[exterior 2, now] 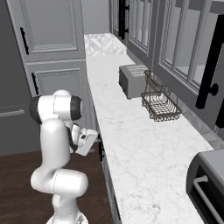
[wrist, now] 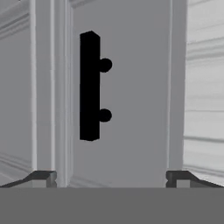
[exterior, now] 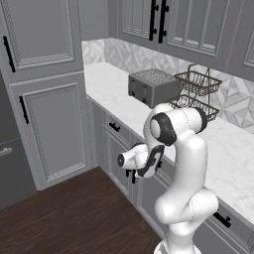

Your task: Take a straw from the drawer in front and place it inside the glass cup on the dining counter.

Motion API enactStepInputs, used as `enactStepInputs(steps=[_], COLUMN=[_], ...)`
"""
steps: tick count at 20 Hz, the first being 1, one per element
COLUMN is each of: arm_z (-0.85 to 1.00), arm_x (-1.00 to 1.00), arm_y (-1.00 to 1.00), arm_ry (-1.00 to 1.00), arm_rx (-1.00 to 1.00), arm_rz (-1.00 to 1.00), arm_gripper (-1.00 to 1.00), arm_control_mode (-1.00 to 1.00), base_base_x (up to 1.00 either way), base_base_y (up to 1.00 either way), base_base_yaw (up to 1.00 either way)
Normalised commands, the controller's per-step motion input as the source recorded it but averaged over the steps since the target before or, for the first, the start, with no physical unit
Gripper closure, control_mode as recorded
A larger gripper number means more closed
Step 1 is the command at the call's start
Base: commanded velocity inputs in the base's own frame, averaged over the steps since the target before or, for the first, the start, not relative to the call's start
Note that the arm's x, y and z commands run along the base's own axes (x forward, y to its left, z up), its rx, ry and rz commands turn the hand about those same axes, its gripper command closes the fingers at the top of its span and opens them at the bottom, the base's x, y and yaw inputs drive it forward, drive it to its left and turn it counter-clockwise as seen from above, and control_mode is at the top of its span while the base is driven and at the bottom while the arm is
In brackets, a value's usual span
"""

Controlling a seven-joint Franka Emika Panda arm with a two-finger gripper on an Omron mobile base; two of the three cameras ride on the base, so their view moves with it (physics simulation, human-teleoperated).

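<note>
Two dark fingertips [wrist: 43,177] of the end effector [wrist: 111,177] set wide apart at the bottom of the hand view, nothing between them. Straight ahead, a grey panelled front of the drawer [wrist: 131,109], shut, with its black bar handle [wrist: 89,86] on two round studs, standing on end because of the hand's roll and lying nearer the left fingertip. No contact with the handle. In the left base view, end effector [exterior: 133,171] aimed at the cabinet fronts just under the front edge of the worktop [exterior: 119,94], close to a drawer [exterior: 116,128] with a black handle. On the worktop, a toaster [exterior: 153,87] near the back wall, a two-tier wire basket [exterior: 196,92] just beside it. At the worktop's near right corner in the right base view, a dark appliance [exterior 2: 208,183].
</note>
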Motion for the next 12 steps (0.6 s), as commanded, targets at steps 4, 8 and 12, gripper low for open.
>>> enactStepInputs(steps=[4, 8, 12], arm_z=[-0.26, -0.41, -0.48], arm_x=[0.32, 0.32, 0.36], arm_y=[0.00, 0.00, 0.00], arm_ry=[0.00, 0.00, 0.00], arm_rx=[-0.01, -0.03, -0.04], arm_rz=[0.03, 0.00, 0.00], arm_gripper=[-1.00, -1.00, -1.00], arm_control_mode=[-1.00, -1.00, -1.00], base_base_x=[0.00, 0.00, 0.00], base_base_y=[0.00, 0.00, 0.00], base_base_yaw=[0.00, 0.00, 0.00])
